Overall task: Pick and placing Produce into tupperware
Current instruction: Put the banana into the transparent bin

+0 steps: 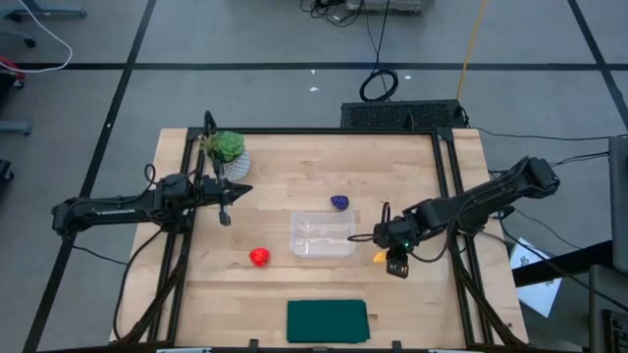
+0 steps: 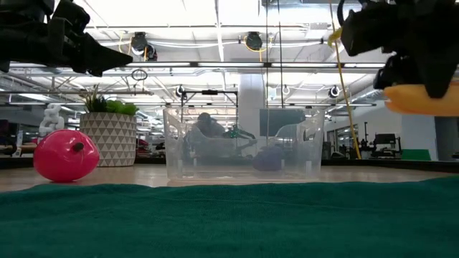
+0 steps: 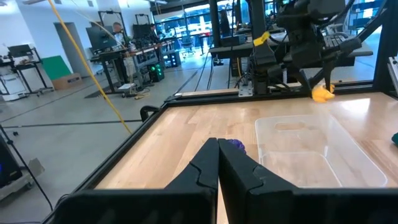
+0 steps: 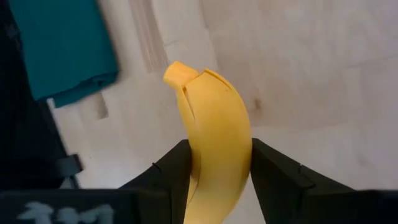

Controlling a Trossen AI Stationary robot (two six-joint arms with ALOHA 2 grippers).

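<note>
— What lies nearest the low camera?

— The dark green cloth (image 2: 229, 218), flat at the worktop's (image 1: 314, 157) front edge. Behind it stands the clear tupperware (image 1: 323, 234), nothing in it.

— And the produce?

— The red fruit (image 1: 259, 257) rests on the wood to the tupperware's left; the purple piece (image 1: 340, 202) lies just behind it. My right fingers (image 4: 217, 180) clamp the banana (image 4: 214, 137), lifted off the worktop just right of the tupperware.

— Your left side?

— My left fingers (image 3: 217, 171) are pressed together on nothing, hovering at the left near the potted plant (image 1: 227, 148).
</note>
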